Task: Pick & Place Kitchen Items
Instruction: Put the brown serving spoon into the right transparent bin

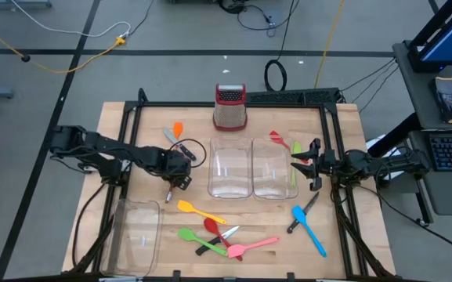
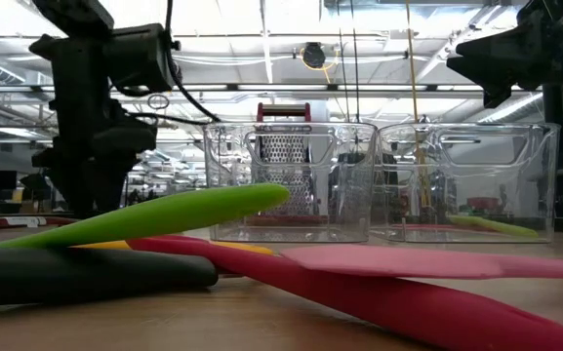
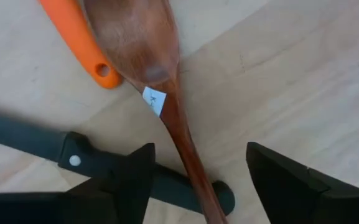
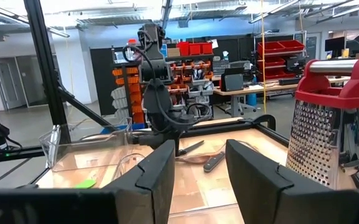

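A brown wooden spoon point(image 3: 167, 93) lies on the table beside an orange spatula point(image 3: 73, 37), its handle crossing a black-handled knife point(image 3: 79, 163). My left gripper point(image 3: 198, 180) points down over them at the table's left point(image 1: 180, 168). It is open, one finger on either side of the spoon's handle, touching nothing that I can see. My right gripper point(image 4: 201, 168) hangs raised and level at the table's right side point(image 1: 308, 164), open with nothing between its fingers.
Two clear trays point(image 1: 229, 168) point(image 1: 271, 168) stand mid-table; the right one holds a green utensil point(image 1: 294, 171). A third tray point(image 1: 135, 235) sits near left. Yellow, green, red and pink utensils point(image 1: 218, 231), a blue spatula point(image 1: 310, 231) and a knife point(image 1: 302, 213) lie near. The grater point(image 1: 229, 106) stands far.
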Tool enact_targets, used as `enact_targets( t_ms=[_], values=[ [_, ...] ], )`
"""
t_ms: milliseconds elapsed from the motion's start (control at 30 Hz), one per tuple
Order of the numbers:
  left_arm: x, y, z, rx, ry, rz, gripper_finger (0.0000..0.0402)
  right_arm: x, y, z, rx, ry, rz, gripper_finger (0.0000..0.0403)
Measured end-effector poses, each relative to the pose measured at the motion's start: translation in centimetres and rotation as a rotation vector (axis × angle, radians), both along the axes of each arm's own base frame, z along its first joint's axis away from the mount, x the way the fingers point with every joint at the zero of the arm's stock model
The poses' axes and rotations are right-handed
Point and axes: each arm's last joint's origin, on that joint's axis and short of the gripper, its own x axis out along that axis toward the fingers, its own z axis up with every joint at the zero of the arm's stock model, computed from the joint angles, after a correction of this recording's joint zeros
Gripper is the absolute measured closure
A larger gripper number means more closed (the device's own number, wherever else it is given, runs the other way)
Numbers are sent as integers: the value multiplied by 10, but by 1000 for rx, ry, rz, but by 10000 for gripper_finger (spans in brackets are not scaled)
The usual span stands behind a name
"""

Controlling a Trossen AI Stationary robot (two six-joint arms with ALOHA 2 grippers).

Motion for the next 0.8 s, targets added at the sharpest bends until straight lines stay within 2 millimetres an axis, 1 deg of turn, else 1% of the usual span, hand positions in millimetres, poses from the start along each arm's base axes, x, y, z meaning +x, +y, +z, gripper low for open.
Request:
enact_targets(
  t_ms=[100,267,333,400,467,567,800],
  values=[
    [1,1,-6,1,29,-4,132,0,0,0,0,2,0,268],
    [3,1,-11,17,55,-17,131,0,0,0,0,2,0,268],
    [3,1,-12,26,58,-33,135,0,0,0,0,1,0,268],
    [4,1,-12,35,59,-47,149,0,0,0,0,1,-1,268],
    [4,1,-12,43,53,-47,170,0,0,0,0,1,0,268],
    [4,2,-12,68,54,-43,211,0,0,0,12,0,2,268],
    [3,5,-13,124,62,6,334,0,0,0,25,-2,4,268]
  ],
)
